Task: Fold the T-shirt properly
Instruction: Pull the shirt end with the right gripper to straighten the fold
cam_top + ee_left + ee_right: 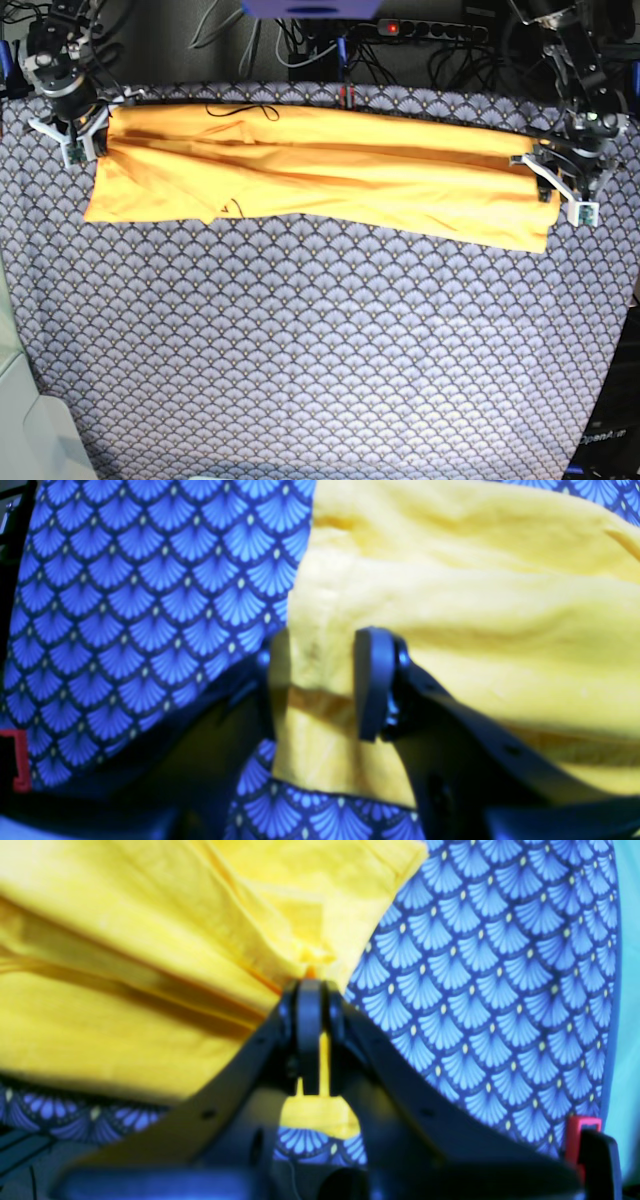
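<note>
- T-shirt (330, 170) lay stretched across the patterned cloth (320, 340) from 9 to 3 o'clock
- we saw right gripper (310, 990) clenched on its edge
- left gripper (320, 680) was partly open at the fabric's edge

Plain yellow-orange T-shirt (320, 175) with no print and darker orange in its creases, a thin dark thread (240, 110) on it, tablecloth (320, 340) was blue with a fan-scale pattern, dark outlines and pale dots, black grippers.
</note>
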